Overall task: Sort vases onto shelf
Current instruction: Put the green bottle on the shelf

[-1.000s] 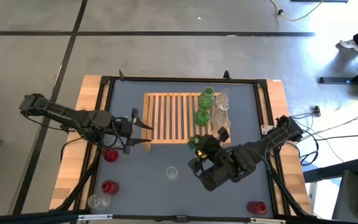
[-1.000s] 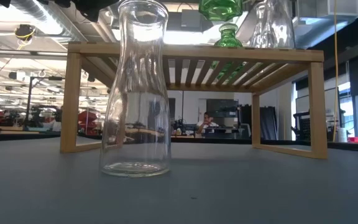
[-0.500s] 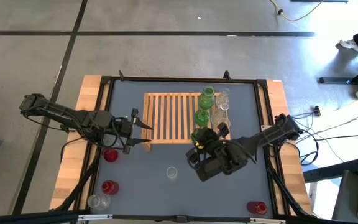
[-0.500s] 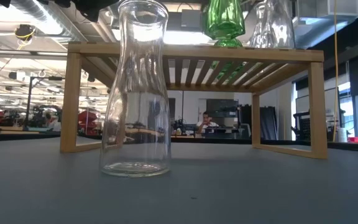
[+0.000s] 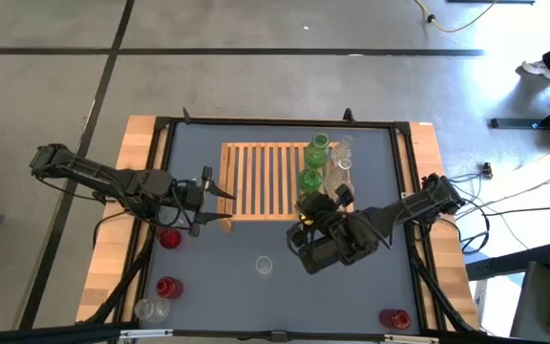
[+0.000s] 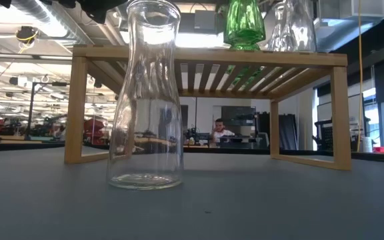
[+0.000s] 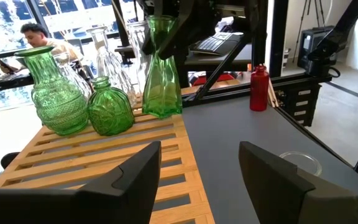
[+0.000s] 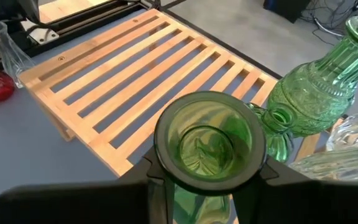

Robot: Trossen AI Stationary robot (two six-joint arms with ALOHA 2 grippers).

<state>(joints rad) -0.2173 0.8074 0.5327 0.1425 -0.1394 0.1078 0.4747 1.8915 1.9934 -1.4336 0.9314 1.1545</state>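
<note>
The shelf [image 5: 267, 180] of light wooden slats stands mid-table. On its right end stand two green vases [image 5: 318, 147] [image 5: 310, 179] and clear vases [image 5: 340, 162]. My right gripper [image 5: 306, 207] is shut on a tall green vase [image 7: 161, 74] at the shelf's near right corner. The vase's mouth [image 8: 207, 143] faces the right wrist camera. Its base [image 6: 244, 45] is level with the shelf top. My left gripper [image 5: 225, 194] hangs open at the shelf's near left corner, holding nothing [image 7: 197, 162]. My right gripper pinches the green vase's neck [image 8: 182, 198] just below the rim, one finger [image 8: 151, 183] on each side. The fingers come slanting down from the table's near right. The vase stays upright, its base [image 7: 162, 110] at the shelf's near edge. I cannot tell whether it rests there.
A clear vase [image 5: 263, 265] stands on the grey table before the shelf, large in the low view [image 6: 145, 100]. Two red vases [image 5: 169, 238] [image 5: 167, 286] and a clear one [image 5: 149, 309] stand near left, another red one [image 5: 394, 318] near right.
My right gripper has moved toward the shelf's near right corner with the green vase and tipped somewhat. The vase has come down from above the shelf until its base is level with the slats, staying upright.
</note>
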